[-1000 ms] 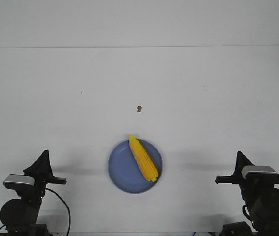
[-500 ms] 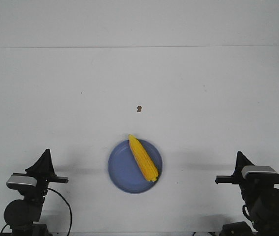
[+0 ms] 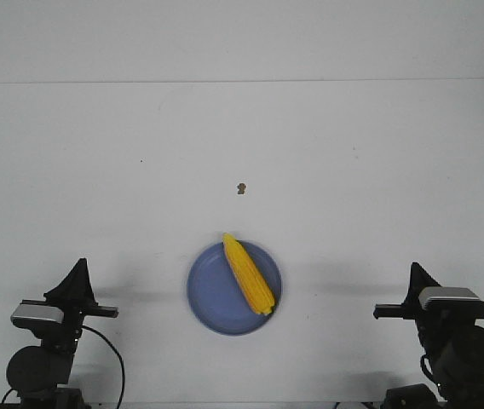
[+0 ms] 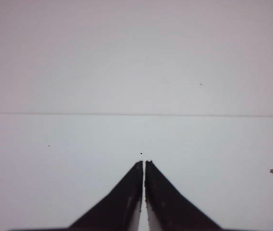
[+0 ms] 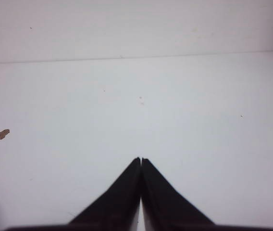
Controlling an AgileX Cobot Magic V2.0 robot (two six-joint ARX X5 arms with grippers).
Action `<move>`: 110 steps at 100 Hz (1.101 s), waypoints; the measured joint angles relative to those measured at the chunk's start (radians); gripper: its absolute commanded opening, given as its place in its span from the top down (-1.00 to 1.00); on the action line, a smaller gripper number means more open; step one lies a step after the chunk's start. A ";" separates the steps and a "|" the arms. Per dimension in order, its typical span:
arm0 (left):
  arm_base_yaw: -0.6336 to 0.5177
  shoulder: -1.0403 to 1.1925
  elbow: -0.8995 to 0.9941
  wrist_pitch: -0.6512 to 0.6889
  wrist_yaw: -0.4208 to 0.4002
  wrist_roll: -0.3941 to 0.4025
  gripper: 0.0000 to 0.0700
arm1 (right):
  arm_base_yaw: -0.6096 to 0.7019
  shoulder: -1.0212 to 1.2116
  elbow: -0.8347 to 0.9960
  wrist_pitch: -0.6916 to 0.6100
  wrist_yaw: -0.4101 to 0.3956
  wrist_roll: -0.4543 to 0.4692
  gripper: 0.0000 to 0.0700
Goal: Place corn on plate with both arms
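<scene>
From the front we see the yellow corn lying diagonally on the blue plate, its tip over the far rim. Bare table surrounds the plate; the 2 arms sit well apart from it. In the left wrist view, the left gripper is closed on nothing. The right wrist view shows the right gripper likewise closed, and a brown speck.

Two black jointed robot arms: the left arm and right arm each carry a silver-grey camera module and end in a pointed black wedge-shaped gripper. A thin black cable loops beside the left arm's rounded base.
</scene>
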 measured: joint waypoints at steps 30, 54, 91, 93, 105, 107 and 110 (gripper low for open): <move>0.000 0.000 0.000 0.000 0.000 0.000 0.97 | 0.000 0.000 0.000 0.000 0.000 0.000 0.99; 0.000 0.000 0.000 0.000 0.000 0.000 0.97 | 0.000 0.000 0.000 0.000 0.000 0.000 0.99; 0.000 0.000 0.000 0.000 0.000 0.000 0.97 | -0.013 -0.038 -0.019 0.040 0.003 -0.038 0.99; 0.000 0.000 0.000 0.000 0.000 0.000 0.97 | -0.016 -0.046 -0.025 0.051 0.003 -0.042 0.99; 0.000 0.000 0.000 0.000 0.000 0.000 0.97 | -0.038 -0.102 -0.081 0.124 0.003 -0.052 0.99; 0.000 0.000 0.000 0.000 0.000 0.000 0.97 | -0.042 -0.113 -0.092 0.134 0.003 -0.053 0.99; 0.000 0.000 0.000 0.000 0.000 0.000 0.97 | -0.048 -0.129 -0.109 0.151 0.003 -0.055 0.99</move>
